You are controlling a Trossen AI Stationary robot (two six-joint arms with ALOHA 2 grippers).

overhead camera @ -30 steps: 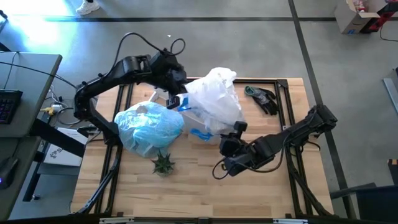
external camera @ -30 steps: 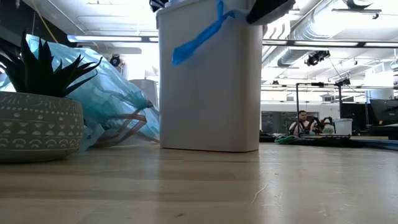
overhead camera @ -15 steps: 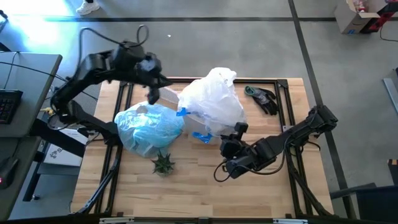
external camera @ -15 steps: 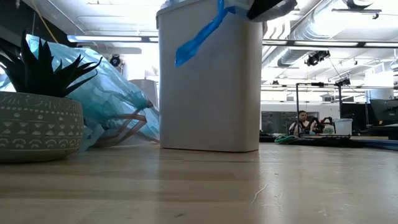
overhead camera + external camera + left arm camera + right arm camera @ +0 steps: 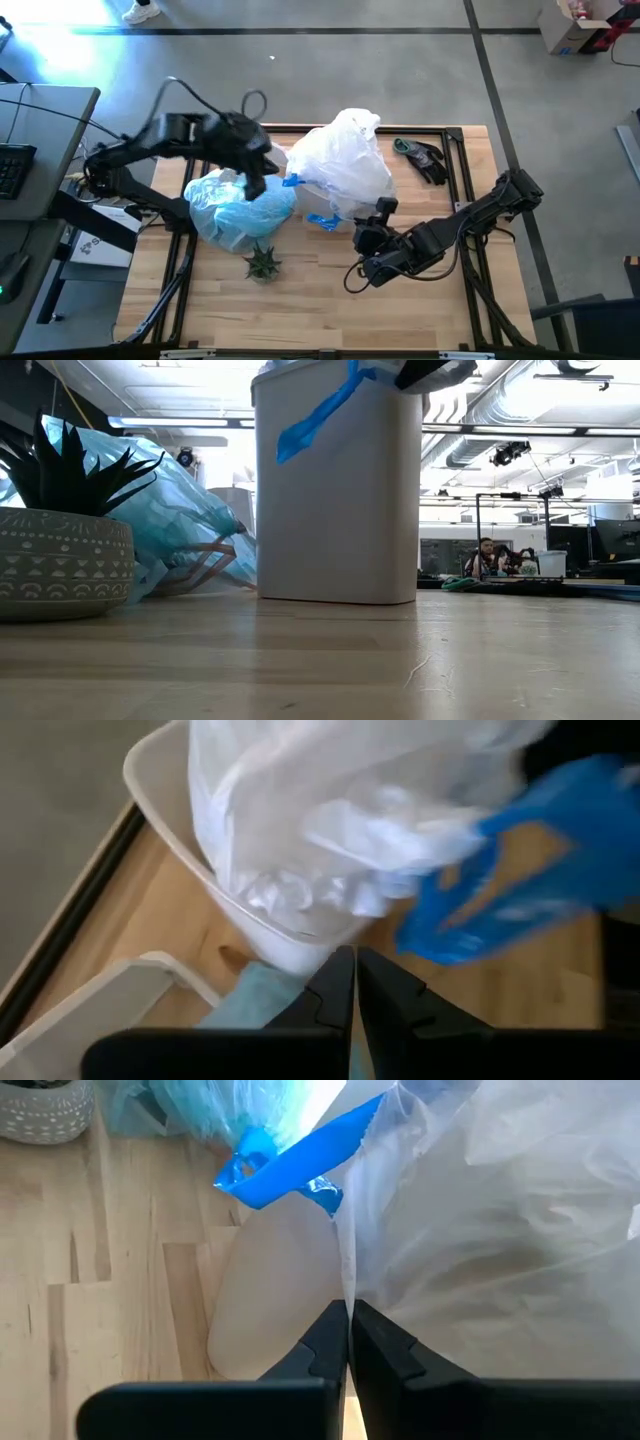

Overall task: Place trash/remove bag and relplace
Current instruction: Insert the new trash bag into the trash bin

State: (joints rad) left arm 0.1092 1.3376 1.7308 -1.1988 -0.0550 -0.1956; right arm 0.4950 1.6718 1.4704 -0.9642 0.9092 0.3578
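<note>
Left end effector (image 5: 254,185): clenched, empty, above the filled light-blue bag (image 5: 240,206) lying on the bench (image 5: 310,290).
Right end effector (image 5: 383,208): clenched on the white liner's (image 5: 345,160) edge at the bin (image 5: 338,490).
Potted plant (image 5: 263,264): just beside the blue bag.

- We see even overhead light in the high view, with a blown-out glare patch on the floor beyond the left arm (image 5: 150,150), which is smeared by motion blur.
- In the low view, ceiling strip lights behind the white bin (image 5: 335,490) wash out the background; the bin's near face sits in soft shade.
- The near tabotop edge is wrong: the tabletop (image 5: 320,680) closest to us is out of focus.
- The blue drawstring (image 5: 520,870) is blurred in the left wrist view.
</note>
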